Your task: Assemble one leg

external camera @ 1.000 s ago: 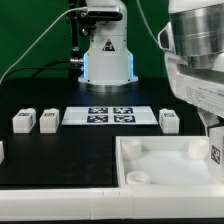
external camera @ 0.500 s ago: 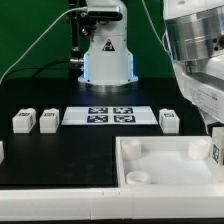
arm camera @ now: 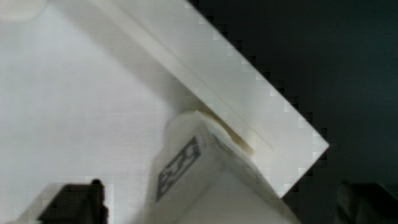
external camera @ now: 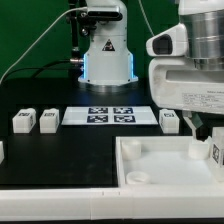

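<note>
One leg (external camera: pixel 214 152), a small white block with a square tag, stands in the near right corner of the large white tray-like piece (external camera: pixel 160 150). In the wrist view this leg (arm camera: pixel 196 165) lies between my two dark fingers (arm camera: pixel 75 202), with a gap on each side. My gripper (external camera: pixel 207 135) hangs just above it, open and empty; it also shows in the wrist view (arm camera: pixel 222 208). Three more legs lie on the black table: two at the exterior view's left (external camera: pixel 22 121) (external camera: pixel 47 121) and one at the right (external camera: pixel 170 120).
The marker board (external camera: pixel 110 116) lies flat at the middle back. The robot base (external camera: pixel 107 55) stands behind it with cables. Another white part (external camera: pixel 1 151) shows at the exterior view's left edge. The tray piece has raised rims and a round socket (external camera: pixel 138 177).
The hand has turned at the wrist, opening wider over the leg in the tray corner. The leg and other parts have not moved.
</note>
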`<state>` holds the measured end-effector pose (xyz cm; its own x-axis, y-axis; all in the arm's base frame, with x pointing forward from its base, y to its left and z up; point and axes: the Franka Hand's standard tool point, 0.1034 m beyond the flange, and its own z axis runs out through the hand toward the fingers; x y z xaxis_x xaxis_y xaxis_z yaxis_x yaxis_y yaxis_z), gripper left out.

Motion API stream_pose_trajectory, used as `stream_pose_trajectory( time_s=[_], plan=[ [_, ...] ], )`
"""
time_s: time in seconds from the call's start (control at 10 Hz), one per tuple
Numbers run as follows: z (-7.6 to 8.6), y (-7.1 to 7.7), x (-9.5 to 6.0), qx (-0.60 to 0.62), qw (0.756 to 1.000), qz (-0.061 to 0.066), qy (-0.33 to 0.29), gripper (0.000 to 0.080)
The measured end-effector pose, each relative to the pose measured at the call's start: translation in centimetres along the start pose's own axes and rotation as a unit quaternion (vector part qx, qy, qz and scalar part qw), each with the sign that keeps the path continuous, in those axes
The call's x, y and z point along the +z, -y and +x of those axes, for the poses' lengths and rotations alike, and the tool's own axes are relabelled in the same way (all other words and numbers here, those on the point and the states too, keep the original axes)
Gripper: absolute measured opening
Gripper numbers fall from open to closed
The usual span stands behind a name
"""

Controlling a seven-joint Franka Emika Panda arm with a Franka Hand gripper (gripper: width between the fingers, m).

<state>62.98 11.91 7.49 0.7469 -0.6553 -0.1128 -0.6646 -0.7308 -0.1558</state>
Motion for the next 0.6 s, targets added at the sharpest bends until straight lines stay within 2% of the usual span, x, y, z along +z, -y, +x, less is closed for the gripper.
stream_pose_trajectory(
  time_s=[0.2, 0.3, 0.4, 0.5, 0.6],
  plan=[
    [0.04, -0.04, 0.03, -0.091, 0.996, -0.002, -0.001, 0.0649],
    [0.19, -0.13, 0.18, -0.195, 0.981, -0.017, -0.01, 0.0649],
    [0.41, -0.06, 0.28, -0.267, 0.963, -0.02, -0.017, 0.0649],
    [0.56, -0.06, 0.25, -0.305, 0.952, -0.02, -0.018, 0.0649],
    [0.5, -0.03, 0.26, -0.283, 0.959, -0.018, -0.018, 0.0649]
  ],
)
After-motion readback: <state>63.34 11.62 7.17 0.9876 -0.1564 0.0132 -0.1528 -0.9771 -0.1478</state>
